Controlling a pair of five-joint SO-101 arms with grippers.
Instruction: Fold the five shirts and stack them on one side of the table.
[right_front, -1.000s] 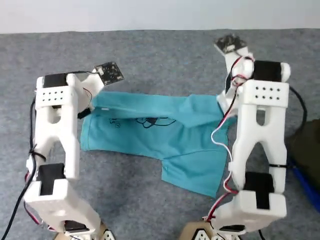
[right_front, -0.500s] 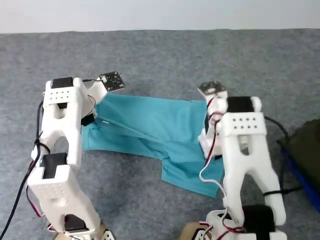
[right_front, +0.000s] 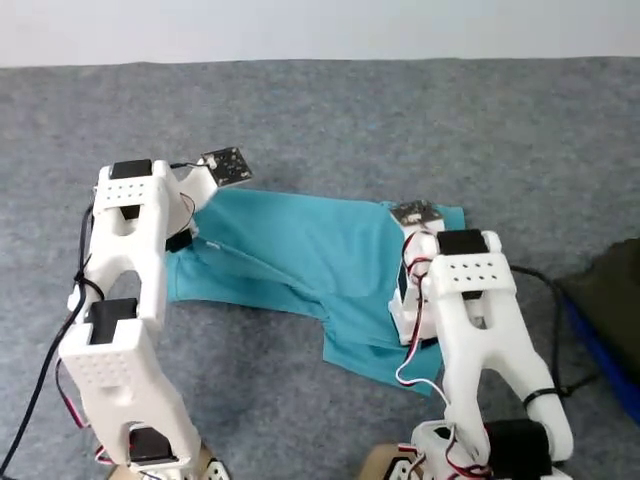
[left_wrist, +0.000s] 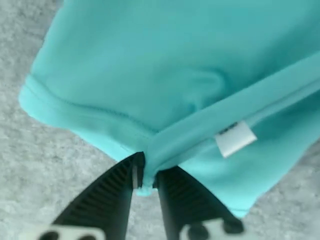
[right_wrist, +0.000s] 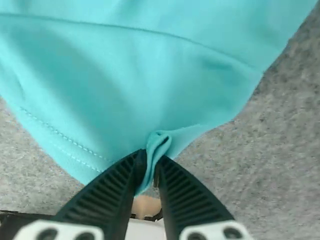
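High view: L gripper (left_wrist: 145, 171), R gripper (right_wrist: 150, 169) each pinch teal shirt (right_front: 300, 255); dark cloth (right_front: 608, 298) at table (right_front: 350, 120) edge.

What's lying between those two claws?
The teal shirt, seen in the high view; the left claw and right claw each pinch its edge.

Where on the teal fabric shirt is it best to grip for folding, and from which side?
Probably its outer edges, from the sides: the left gripper pinches the teal shirt at the seam near the white label, the right gripper at a bunched hem. The middle lies flat.
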